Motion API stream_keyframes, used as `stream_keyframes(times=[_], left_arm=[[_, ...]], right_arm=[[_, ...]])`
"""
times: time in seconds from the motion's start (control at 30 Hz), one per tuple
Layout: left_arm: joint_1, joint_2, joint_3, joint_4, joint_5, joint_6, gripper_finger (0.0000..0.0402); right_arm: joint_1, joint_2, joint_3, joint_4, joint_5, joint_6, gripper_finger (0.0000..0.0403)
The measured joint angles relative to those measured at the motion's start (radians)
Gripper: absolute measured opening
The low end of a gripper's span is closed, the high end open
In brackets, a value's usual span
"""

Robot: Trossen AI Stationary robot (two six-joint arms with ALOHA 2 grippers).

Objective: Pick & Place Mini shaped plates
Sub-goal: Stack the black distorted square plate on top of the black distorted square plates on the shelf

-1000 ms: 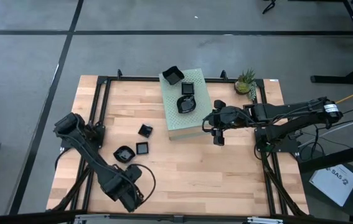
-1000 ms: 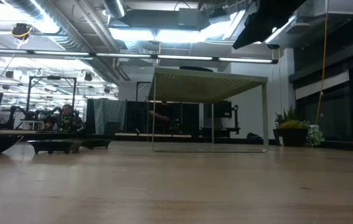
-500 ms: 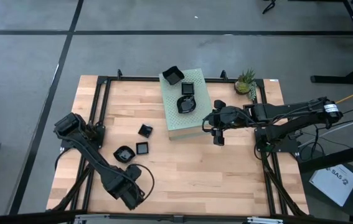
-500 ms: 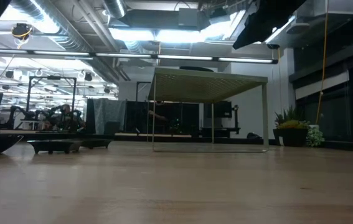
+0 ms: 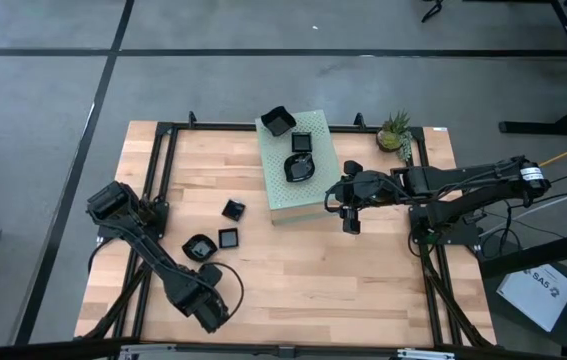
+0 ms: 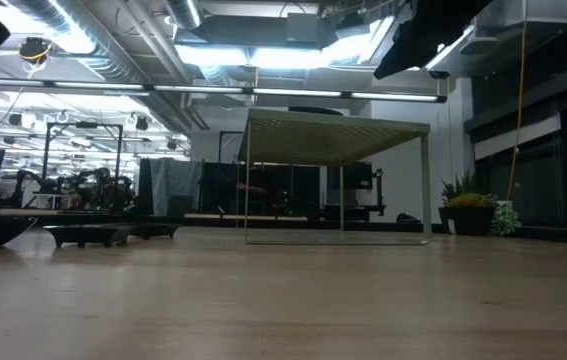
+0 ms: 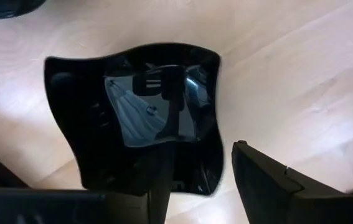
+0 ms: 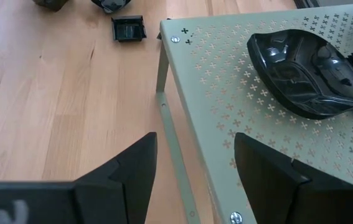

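Down at the desk's (image 5: 293,270) near edge, the left pincer (image 7: 195,174), partly open, straddles a wavy black plate's (image 7: 132,112) glossy rim, which could squirt free on closing.

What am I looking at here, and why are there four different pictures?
Two dark robot arms work at a wooden table. One picture looks down from above, one looks level across the tabletop, and one comes from each arm's wrist. The left tool hangs open at the near left, one finger over a wavy black dish lying on the wood; nothing is gripped. The right tool waits open and empty beside the pale green perforated stand, which carries more black dishes. Other dishes lie on the table, and a small plant stands at the back.
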Motion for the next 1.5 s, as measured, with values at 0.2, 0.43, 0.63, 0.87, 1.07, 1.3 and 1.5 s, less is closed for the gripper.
stream_keyframes(times=[0.2, 0.43, 0.63, 0.87, 1.07, 1.3, 1.5], left_arm=[[0.0, 0.001, -0.033, 0.044, 0.008, -0.004, 0.0146], [0.0, 0.001, -0.034, 0.038, 0.008, -0.021, 0.0097], [0.0, 0.001, -0.034, 0.038, 0.009, -0.026, 0.0015], [0.0, 0.001, -0.032, 0.034, 0.011, -0.034, 0.0003], [0.0, 0.001, 0.012, 0.035, -0.012, -0.033, 0.0002], [0.0, 0.001, 0.094, 0.036, -0.093, 0.006, 0.0002], [0.003, 0.001, 0.156, 0.031, -0.151, 0.015, 0.0002]], right_arm=[[0.0, 0.0, 0.0, 0.0, 0.0, 0.0, 0.0212], [0.0, 0.0, 0.0, 0.0, 0.0, -0.001, 0.0212], [0.0, 0.0, 0.0, 0.0, 0.0, -0.001, 0.0212], [0.0, 0.0, 0.0, 0.0, 0.0, -0.001, 0.0212], [0.0, 0.0, 0.0, 0.0, 0.0, -0.002, 0.0212], [0.0, 0.0, 0.0, 0.0, 0.0, -0.005, 0.0212], [0.0, 0.0, 0.0, 0.0, 0.0, -0.005, 0.0212]])
